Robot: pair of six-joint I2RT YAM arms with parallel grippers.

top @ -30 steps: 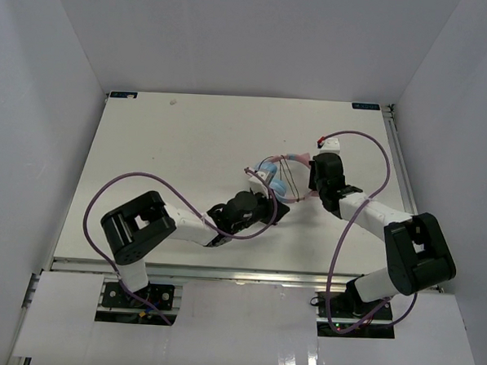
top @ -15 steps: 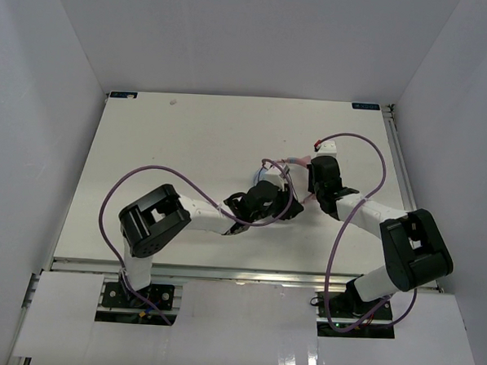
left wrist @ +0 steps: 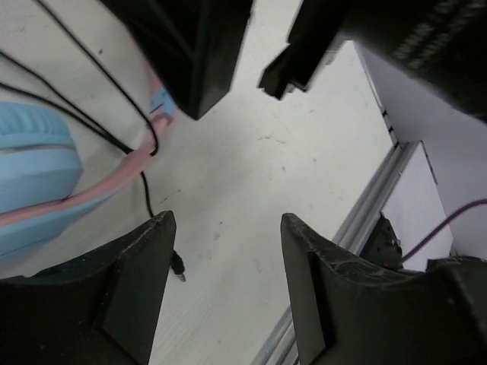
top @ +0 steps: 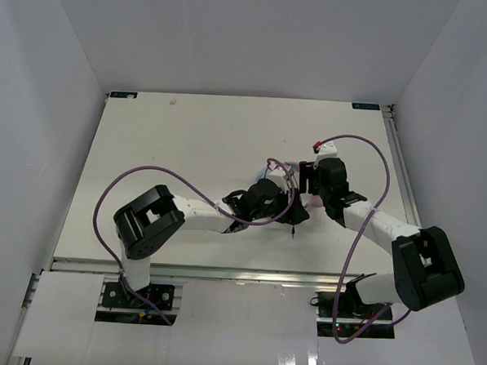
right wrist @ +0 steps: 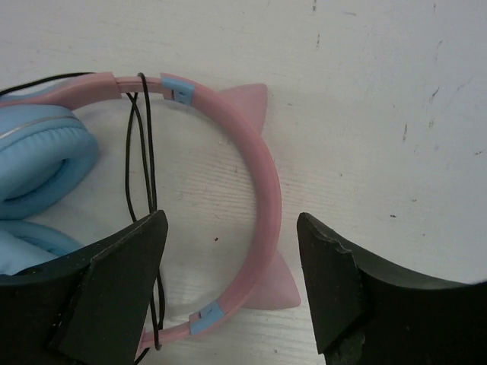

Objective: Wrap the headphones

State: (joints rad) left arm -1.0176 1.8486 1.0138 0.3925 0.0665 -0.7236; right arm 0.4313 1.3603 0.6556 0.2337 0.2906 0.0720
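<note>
Both left gripper (left wrist: 226, 232) and right gripper (right wrist: 232, 228) gape empty near pink-banded, blue-cupped, black-corded headphones (right wrist: 268, 190).

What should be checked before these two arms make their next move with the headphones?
1. Left fingers open with nothing between them: ok.
2. Right fingers open, straddling the pink headband without pinching it: ok.
3. Cord looped across the headband: ok, a couple of strands cross it.
4. Jack plug tucked away: not ok, it lies loose on the table.
5. How much cord is left loose: cannot tell, the fingers hide part of it.
</note>
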